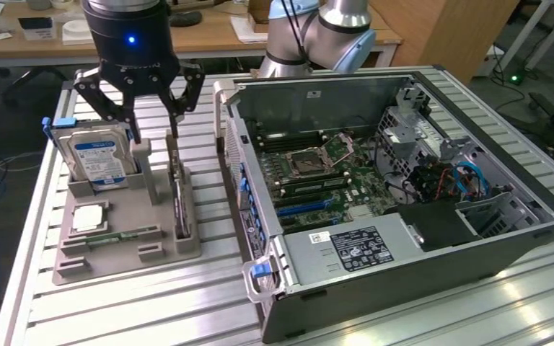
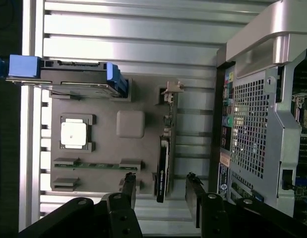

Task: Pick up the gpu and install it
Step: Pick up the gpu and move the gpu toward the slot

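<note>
Wide-open tool [image 1: 154, 133] over grey holder [image 1: 123, 249], nothing held. Holder near desk [image 1: 161, 306] edge at ext view's left. In wrist view, fingers [image 2: 130, 188] one each side of gpu [image 2: 163, 168] line, gaps both sides, no contact seen. gpu upright on long edge in holder slot, on holder side nearest pc case [image 1: 383, 202], grey bracket at hdd end. Also in holder: hdd [image 1: 99, 155] w/ blue label upright, cpu [image 1: 89, 216] flat, green ram stick [image 1: 123, 236] upright on long edge. Case open, mobo visible, just beside holder, toward desk edge at ext view's right.
</note>
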